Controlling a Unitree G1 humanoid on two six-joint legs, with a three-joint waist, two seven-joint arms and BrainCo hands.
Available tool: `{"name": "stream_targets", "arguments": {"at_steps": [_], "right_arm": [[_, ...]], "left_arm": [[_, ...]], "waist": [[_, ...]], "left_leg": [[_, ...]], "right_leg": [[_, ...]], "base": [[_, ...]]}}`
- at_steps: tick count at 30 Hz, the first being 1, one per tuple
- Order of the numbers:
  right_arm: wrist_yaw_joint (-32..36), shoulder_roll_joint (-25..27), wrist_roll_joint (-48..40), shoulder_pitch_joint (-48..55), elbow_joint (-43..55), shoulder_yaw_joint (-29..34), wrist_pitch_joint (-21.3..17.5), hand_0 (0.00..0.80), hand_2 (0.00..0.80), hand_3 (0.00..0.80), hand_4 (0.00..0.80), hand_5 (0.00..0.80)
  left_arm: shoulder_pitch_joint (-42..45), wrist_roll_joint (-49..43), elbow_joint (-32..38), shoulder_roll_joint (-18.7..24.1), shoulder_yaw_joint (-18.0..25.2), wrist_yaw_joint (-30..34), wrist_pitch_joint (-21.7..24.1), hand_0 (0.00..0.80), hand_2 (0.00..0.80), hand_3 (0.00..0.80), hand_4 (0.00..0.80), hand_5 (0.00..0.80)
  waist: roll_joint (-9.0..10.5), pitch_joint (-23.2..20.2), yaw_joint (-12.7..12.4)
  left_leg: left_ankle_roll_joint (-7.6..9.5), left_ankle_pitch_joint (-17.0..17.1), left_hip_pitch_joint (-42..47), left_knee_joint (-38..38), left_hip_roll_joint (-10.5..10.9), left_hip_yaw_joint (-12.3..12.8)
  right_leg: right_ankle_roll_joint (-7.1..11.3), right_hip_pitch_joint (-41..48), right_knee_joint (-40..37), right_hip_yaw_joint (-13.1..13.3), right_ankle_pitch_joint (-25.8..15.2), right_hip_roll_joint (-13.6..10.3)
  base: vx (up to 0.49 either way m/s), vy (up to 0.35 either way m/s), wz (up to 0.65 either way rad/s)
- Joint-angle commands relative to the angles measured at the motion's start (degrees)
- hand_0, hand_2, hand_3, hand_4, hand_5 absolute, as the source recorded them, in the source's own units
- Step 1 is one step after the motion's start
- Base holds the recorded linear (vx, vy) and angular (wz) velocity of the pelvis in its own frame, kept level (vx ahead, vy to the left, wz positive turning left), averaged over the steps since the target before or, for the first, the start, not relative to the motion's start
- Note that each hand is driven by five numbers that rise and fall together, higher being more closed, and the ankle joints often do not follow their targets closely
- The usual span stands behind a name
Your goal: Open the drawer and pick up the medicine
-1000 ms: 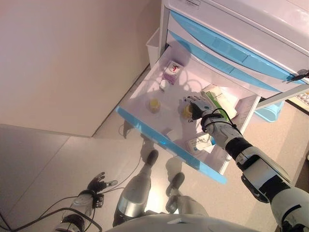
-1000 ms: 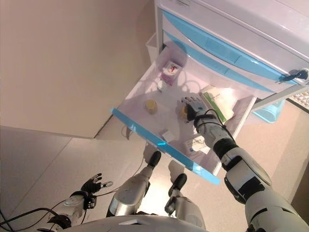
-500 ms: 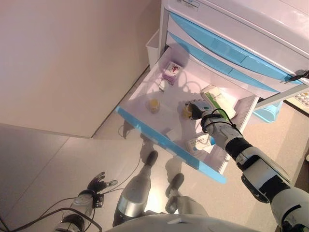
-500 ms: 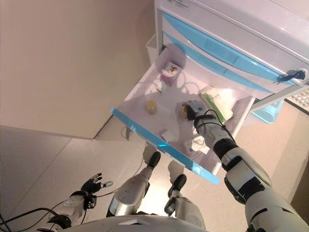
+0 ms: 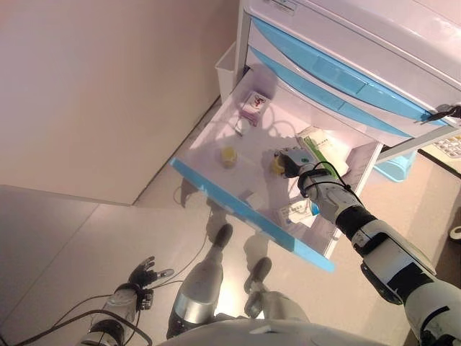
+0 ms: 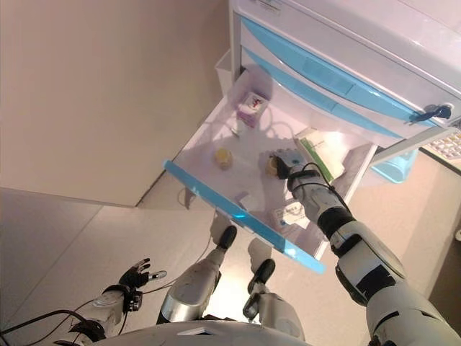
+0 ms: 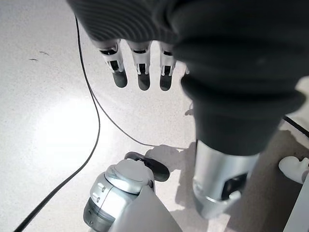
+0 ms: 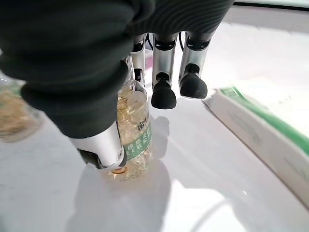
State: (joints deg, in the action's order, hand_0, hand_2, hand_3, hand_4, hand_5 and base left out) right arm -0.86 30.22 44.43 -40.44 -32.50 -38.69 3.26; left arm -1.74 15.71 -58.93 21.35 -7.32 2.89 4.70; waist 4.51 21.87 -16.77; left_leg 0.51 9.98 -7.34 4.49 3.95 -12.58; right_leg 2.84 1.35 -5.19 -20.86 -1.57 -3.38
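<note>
eye views: the drawer [image 5: 216,184] stands pulled out, and the right hand [image 5: 292,160] has curled down onto the bottle [image 5: 277,165] since a second ago, so the grasp looks near done. a second bottle [image 5: 229,154] and a purple box [image 5: 253,106] lie apart.

left wrist view: the left hand [image 7: 140,63] hangs over the floor, fingers loosely straight, holding nothing.

right wrist view: thumb and fingers [image 8: 164,92] close round the bottle [image 8: 133,140], clear plastic full of glossy yellow capsules, standing on smooth white. a flat green-edged carton [image 8: 260,130] lies beside.
</note>
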Motion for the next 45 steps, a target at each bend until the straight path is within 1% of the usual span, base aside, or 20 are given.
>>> {"name": "stream_targets", "arguments": {"at_steps": [1, 4, 5, 7, 8, 9, 10, 12, 13, 15, 18, 21, 24, 27, 30, 33, 34, 36, 40, 45], "right_arm": [[14.70, 6.49, -6.13, 0.04, 13.45, -1.43, -0.32, 0.800, 0.800, 0.800, 0.800, 0.800], [33.60, 14.84, -24.23, 0.38, 26.42, 1.64, -0.24, 0.800, 0.800, 0.800, 0.800, 0.800], [36.57, 16.76, -28.94, 0.23, 29.28, 2.19, 0.43, 0.800, 0.800, 0.800, 0.800, 0.800], [41.89, 21.55, -49.90, -1.44, 33.32, 4.67, 0.13, 0.800, 0.800, 0.800, 0.800, 0.800], [42.08, 22.46, -56.97, -2.43, 33.12, 5.73, -0.89, 0.800, 0.800, 0.800, 0.800, 0.800], [42.16, 22.59, -60.44, -2.86, 32.77, 6.62, -1.40, 0.800, 0.800, 0.800, 0.800, 0.800], [40.27, 22.27, -67.22, -3.54, 32.08, 9.34, -2.85, 0.800, 0.800, 0.800, 0.800, 0.800], [38.03, 22.15, -71.97, -4.42, 30.53, 12.57, -4.18, 0.800, 0.800, 0.800, 0.800, 0.800], [34.86, 22.03, -74.38, -5.14, 29.24, 15.48, -6.98, 0.800, 0.800, 0.800, 0.800, 0.800], [29.65, 22.17, -77.56, -6.69, 27.25, 19.46, -8.24, 0.800, 0.800, 0.800, 0.800, 0.800], [21.90, 22.38, -76.48, -8.15, 24.07, 24.85, -8.26, 0.800, 0.800, 0.800, 0.800, 0.800], [15.27, 25.37, -76.04, -11.99, 17.28, 28.56, -7.44, 0.800, 0.800, 0.800, 0.800, 0.800], [9.46, 28.72, -77.08, -17.18, 9.09, 28.66, -5.57, 0.800, 0.800, 0.800, 0.800, 0.800], [4.46, 31.45, -75.80, -23.15, 1.13, 25.99, -4.95, 0.800, 0.800, 0.800, 0.800, 0.800], [-0.05, 33.81, -73.75, -30.05, -6.64, 21.56, -4.24, 0.800, 0.800, 0.800, 0.800, 0.800], [-2.74, 35.11, -68.38, -36.77, -13.00, 15.27, -1.73, 0.800, 0.800, 0.800, 0.800, 0.800], [-3.69, 35.45, -64.19, -39.02, -14.87, 12.38, 0.67, 0.800, 0.800, 0.800, 0.800, 0.800], [-2.48, 35.86, -56.40, -43.32, -19.87, 6.52, 2.11, 0.800, 0.800, 0.800, 0.800, 0.800], [-1.08, 36.09, -48.38, -50.73, -25.33, -3.68, 3.69, 0.800, 0.800, 0.800, 0.800, 0.800], [-0.19, 34.07, -40.25, -55.72, -28.36, -11.21, 5.64, 0.800, 0.800, 0.800, 0.800, 0.800]], "left_arm": [[2.61, -2.19, -1.40, 2.52, 1.11, -0.37, -1.71, 0.000, 0.000, 0.000, 0.000, 0.000], [2.78, -2.55, -2.80, 3.97, 3.32, -0.09, -2.31, 0.000, 0.000, 0.000, 0.000, 0.000], [2.86, -2.73, -3.28, 4.20, 3.75, -0.05, -2.30, 0.000, 0.000, 0.000, 0.000, 0.000], [3.21, -3.27, -5.12, 4.90, 4.36, -0.17, -1.66, 0.000, 0.000, 0.000, 0.000, 0.000], [3.48, -3.73, -5.93, 4.84, 4.52, -0.25, -1.30, 0.000, 0.000, 0.000, 0.000, 0.000], [3.68, -3.92, -6.46, 4.77, 4.49, -0.30, -1.01, 0.000, 0.000, 0.000, 0.000, 0.000], [4.20, -4.29, -7.61, 4.66, 4.35, -0.39, -0.22, 0.000, 0.000, 0.000, 0.000, 0.000], [4.87, -4.88, -8.34, 4.21, 4.21, -0.50, 0.16, 0.000, 0.000, 0.000, 0.000, 0.000], [5.40, -4.97, -8.61, 3.72, 3.87, -0.70, 0.39, 0.000, 0.000, 0.000, 0.000, 0.000], [5.88, -5.00, -8.88, 3.01, 3.47, -0.67, 0.65, 0.000, 0.000, 0.000, 0.000, 0.000], [6.29, -5.19, -8.55, 2.12, 3.08, -0.40, 0.95, 0.000, 0.000, 0.000, 0.000, 0.000], [6.18, -4.41, -8.87, 1.57, 1.66, -0.04, 1.24, 0.000, 0.000, 0.000, 0.000, 0.000], [6.26, -4.02, -10.34, 1.18, -0.32, -0.06, 2.02, 0.000, 0.000, 0.000, 0.000, 0.000], [6.54, -3.71, -11.60, 1.43, -1.83, 0.04, 2.28, 0.000, 0.000, 0.000, 0.000, 0.000], [6.97, -3.38, -12.27, 2.13, -2.97, -0.04, 1.73, 0.000, 0.000, 0.000, 0.000, 0.000], [7.27, -3.63, -12.24, 2.86, -2.91, -0.05, 0.68, 0.000, 0.000, 0.000, 0.000, 0.000], [7.31, -3.64, -11.99, 3.17, -2.97, -0.10, 0.05, 0.000, 0.000, 0.000, 0.000, 0.000], [7.61, -3.22, -11.78, 3.27, -2.78, -0.26, -0.10, 0.000, 0.000, 0.000, 0.000, 0.000], [7.82, -3.05, -10.75, 3.42, -3.43, -0.21, -0.30, 0.000, 0.000, 0.000, 0.000, 0.000], [7.03, -1.63, -9.63, 3.94, -4.14, 0.12, -0.35, 0.000, 0.000, 0.000, 0.000, 0.000]], "waist": [[1.56, -4.03, 1.62], [3.24, -5.43, 3.39], [3.58, -5.86, 3.68], [4.76, -7.37, 4.76], [5.01, -8.15, 5.06], [5.12, -8.65, 5.23], [5.38, -9.76, 5.60], [5.40, -11.16, 5.97], [5.27, -12.20, 6.34], [4.91, -13.39, 6.69], [4.36, -14.35, 7.00], [3.78, -15.11, 7.04], [3.55, -15.53, 6.74], [3.61, -15.57, 6.07], [3.81, -15.39, 5.00], [3.77, -14.88, 3.87], [3.77, -14.73, 3.41], [3.69, -14.37, 2.66], [3.53, -13.29, 1.05], [3.35, -11.41, -0.71]], "left_leg": [[0.89, -7.96, 2.77, 0.51, 0.63, 3.34], [0.85, -8.32, 3.82, 0.51, 0.03, 4.40], [0.81, -8.46, 4.12, 0.51, -0.06, 4.60], [0.60, -8.83, 5.28, 0.51, -0.31, 5.36], [0.48, -8.99, 5.71, 0.51, -0.34, 5.51], [0.42, -9.10, 5.97, 0.51, -0.34, 5.59], [0.34, -9.47, 6.54, 0.51, -0.38, 6.00], [0.25, -9.86, 7.10, 0.51, -0.48, 6.55], [0.27, -10.20, 7.59, 0.51, -0.47, 6.91], [0.32, -10.65, 8.52, 0.51, -0.34, 7.27], [0.37, -11.24, 9.62, 0.51, -0.17, 7.58], [0.46, -11.75, 10.63, 0.51, 0.09, 7.64], [0.45, -11.98, 11.32, 0.51, 0.28, 7.45], [0.49, -12.05, 11.75, 0.50, 0.45, 7.07], [0.55, -12.05, 11.90, 0.41, 0.74, 6.37], [0.50, -11.85, 11.73, 0.35, 0.97, 5.63], [0.48, -11.65, 11.55, 0.34, 1.06, 5.26], [0.47, -11.38, 11.21, 0.34, 1.15, 4.71], [0.53, -10.79, 9.97, 0.09, 1.48, 3.57], [0.65, -10.17, 8.27, -0.18, 1.80, 2.11]], "right_leg": [[3.30, -2.27, 6.21, 2.30, 1.31, -1.31], [3.23, -1.75, 5.96, 3.52, 1.15, -0.88], [3.22, -1.56, 5.92, 3.71, 1.17, -0.79], [3.11, -0.83, 5.73, 4.32, 1.12, -0.49], [3.07, -0.57, 5.67, 4.51, 1.15, -0.41], [3.07, -0.43, 5.64, 4.72, 1.16, -0.37], [3.07, -0.04, 5.52, 5.28, 1.22, -0.24], [3.11, 0.40, 5.28, 5.79, 1.24, -0.20], [3.15, 0.73, 5.17, 6.13, 1.26, -0.16], [3.09, 1.45, 5.04, 6.51, 1.41, -0.08], [2.98, 2.30, 5.03, 6.86, 1.63, 0.04], [2.85, 3.33, 4.83, 7.10, 1.93, 0.23], [2.70, 4.11, 4.69, 6.87, 2.14, 0.33], [2.45, 4.74, 4.51, 6.52, 2.29, 0.44], [2.28, 5.11, 4.44, 5.85, 2.40, 0.48], [2.19, 5.23, 4.43, 4.96, 2.44, 0.33], [2.13, 5.16, 4.47, 4.64, 2.44, 0.25], [2.07, 5.10, 4.49, 4.07, 2.53, 0.14], [1.90, 4.57, 4.70, 2.79, 2.62, -0.14], [1.71, 3.52, 5.02, 1.39, 2.69, -0.45]], "base": [[0.024, -0.039, -0.10], [0.033, -0.020, -0.20], [0.058, -0.022, -0.25], [0.083, -0.023, -0.29], [0.089, -0.007, -0.23], [0.098, 0.001, -0.24], [0.093, 0.001, -0.33], [0.097, 0.010, -0.33], [0.106, 0.031, -0.21], [0.116, 0.045, -0.11], [0.102, 0.042, -0.08], [0.081, 0.037, -0.02], [0.092, 0.027, -0.04], [0.076, 0.008, 0.05], [0.058, 0.004, 0.02], [0.032, 0.014, 0.14], [0.016, 0.021, 0.16], [0.011, 0.028, 0.14], [-0.012, 0.026, 0.22], [-0.038, 0.007, 0.26]]}}
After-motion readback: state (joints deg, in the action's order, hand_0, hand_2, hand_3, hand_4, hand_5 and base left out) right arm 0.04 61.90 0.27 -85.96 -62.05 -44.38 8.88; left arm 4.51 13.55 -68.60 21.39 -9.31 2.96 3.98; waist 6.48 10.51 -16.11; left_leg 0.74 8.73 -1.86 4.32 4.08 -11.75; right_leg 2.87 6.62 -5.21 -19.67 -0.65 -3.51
